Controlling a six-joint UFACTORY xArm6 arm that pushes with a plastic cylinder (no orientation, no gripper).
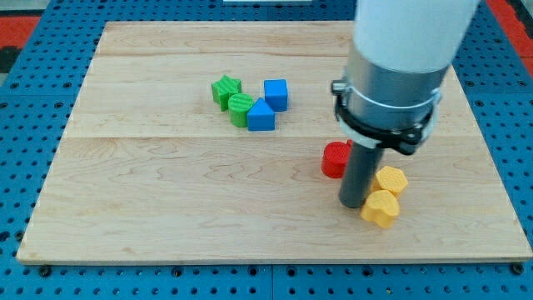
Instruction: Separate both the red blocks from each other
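Observation:
One red block (335, 158) shows at the view's right of centre, partly hidden behind my rod. A second red block shows only as a sliver beside the rod; the arm may cover the rest. My tip (353, 203) rests on the board just below and to the right of the first red block, and just left of two yellow blocks: a hexagonal one (391, 180) and another (381, 209) below it.
A cluster sits at the upper middle: a green star-like block (225, 88), a green round block (241, 107), a blue cube (276, 94) and a blue wedge-like block (261, 116). The wooden board (166, 208) lies on a blue pegboard surface.

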